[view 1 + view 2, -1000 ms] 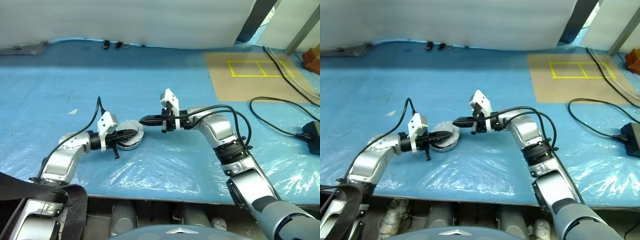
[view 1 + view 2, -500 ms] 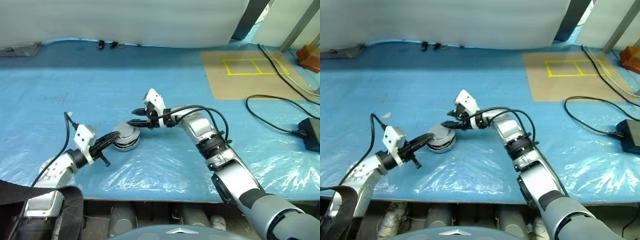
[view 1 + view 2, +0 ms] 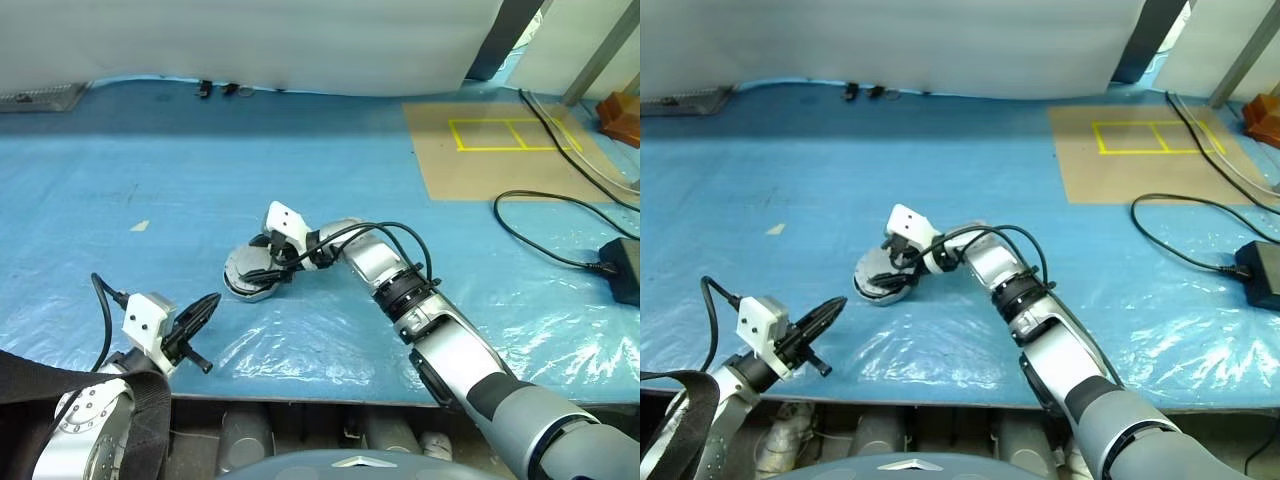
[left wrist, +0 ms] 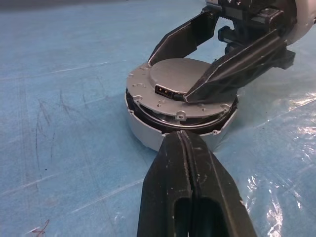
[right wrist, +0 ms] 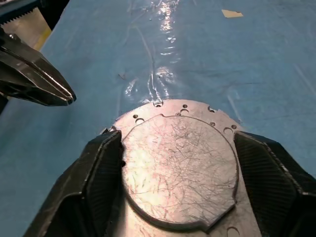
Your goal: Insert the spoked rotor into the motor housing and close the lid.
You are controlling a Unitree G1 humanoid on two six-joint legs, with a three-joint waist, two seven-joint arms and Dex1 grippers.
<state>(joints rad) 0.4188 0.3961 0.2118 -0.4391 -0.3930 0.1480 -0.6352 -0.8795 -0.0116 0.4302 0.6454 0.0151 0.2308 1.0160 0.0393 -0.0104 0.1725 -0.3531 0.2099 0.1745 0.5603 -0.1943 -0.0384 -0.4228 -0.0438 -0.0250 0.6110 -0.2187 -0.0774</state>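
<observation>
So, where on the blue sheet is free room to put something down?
Free: the wide stretch between the lid and the far wall, and the patch between the right arm and the black cable. Crowded: around the lid, which the right end effector straddles, with the left end effector nearby.

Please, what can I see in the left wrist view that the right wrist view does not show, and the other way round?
The left wrist view alone shows the side wall of the motor housing, the dark gap where the lid sits tilted on it, and a small dark connector on the lid. The right wrist view alone shows the lid's scratched raised centre from close above and a small pale scrap lying on the blue sheet. Both show the right gripper spread around the lid, and the shut left gripper apart from the housing.
</observation>
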